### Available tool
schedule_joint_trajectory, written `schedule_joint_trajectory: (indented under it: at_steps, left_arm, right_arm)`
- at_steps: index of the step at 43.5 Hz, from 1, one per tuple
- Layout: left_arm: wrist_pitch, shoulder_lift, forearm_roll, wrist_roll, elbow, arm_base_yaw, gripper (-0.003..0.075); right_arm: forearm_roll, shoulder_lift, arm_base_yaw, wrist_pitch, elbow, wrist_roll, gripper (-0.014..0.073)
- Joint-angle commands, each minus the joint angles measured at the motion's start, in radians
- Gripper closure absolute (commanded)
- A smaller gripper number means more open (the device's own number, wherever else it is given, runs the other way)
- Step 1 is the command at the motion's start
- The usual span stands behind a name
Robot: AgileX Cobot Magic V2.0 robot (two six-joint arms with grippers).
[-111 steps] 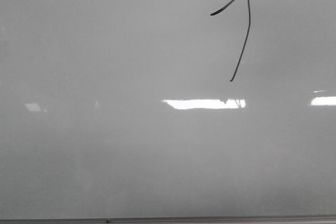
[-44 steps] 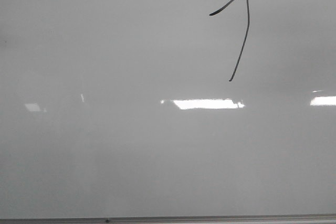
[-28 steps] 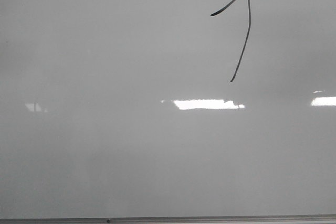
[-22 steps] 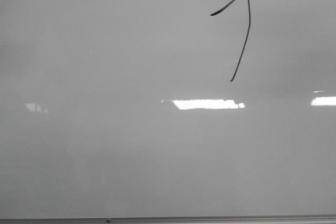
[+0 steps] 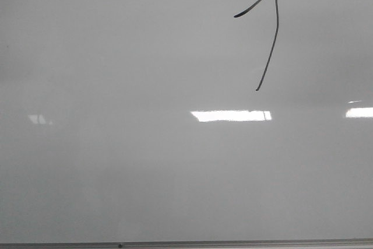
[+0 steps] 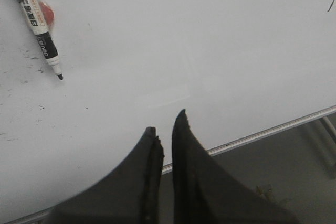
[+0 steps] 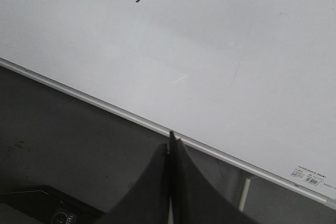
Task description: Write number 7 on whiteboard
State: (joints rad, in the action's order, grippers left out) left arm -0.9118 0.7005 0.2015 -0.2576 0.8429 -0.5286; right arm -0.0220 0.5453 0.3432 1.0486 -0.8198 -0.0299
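While the front view shows no arm at all, the number 7 (image 5: pixel 273 33) stands complete in thin black line on the whiteboard (image 5: pixel 145 161), in the far part of the board, right of centre as that camera sees it. Its short slanted upper stroke meets the long, slightly curved downstroke at a sharp corner. Bright rectangular light reflections (image 5: pixel 231 115) lie nearer than the digit, apart from it. The board's thin grey frame strip (image 5: pixel 233 243) runs along the near edge.

Left wrist view: the left gripper (image 6: pixel 166 124) has its dark fingers (image 6: pixel 184 145) only a narrow gap apart, with nothing between them. It sits over the board's near edge, the frame strip crossing just behind the fingers. A marker (image 6: pixel 38 22) lies flat on the board well away from this gripper, uncapped, black tip resting on the surface, white labelled barrel. Small dark specks dot the board around the tip. A red-orange patch shows just beside the barrel; cannot tell what it is. A trace of black line shows at the picture's edge.

Right wrist view: the right gripper (image 7: pixel 171 139) has fingers pressed together, holding nothing, tips over the frame strip. The lower end of the downstroke is visible on the board beyond. A small printed label (image 7: pixel 307 177) sits on the board near its edge.
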Motion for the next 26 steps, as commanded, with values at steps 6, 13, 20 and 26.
schedule_joint_trajectory:
  at_steps: [6,13,20,26]
  left_arm:
    - [0.054,0.000,0.013,0.012,0.036,-0.009,0.0741]
    - [0.054,0.000,0.013,0.012,0.036,-0.009,0.0741]
    - [0.054,0.000,0.013,0.012,0.036,-0.009,0.0741]
    - [0.054,0.000,0.013,0.012,0.036,-0.009,0.0741]
  right_arm:
    - [-0.013,0.002,-0.003,-0.068,-0.020,0.004,0.0659]
    - [-0.013,0.002,-0.003,-0.065,-0.020,0.004,0.0659]
    - [-0.013,0.002,-0.003,-0.065,-0.020,0.004,0.0659]
    - [-0.013,0.002,-0.003,-0.065,-0.020,0.004,0.0659]
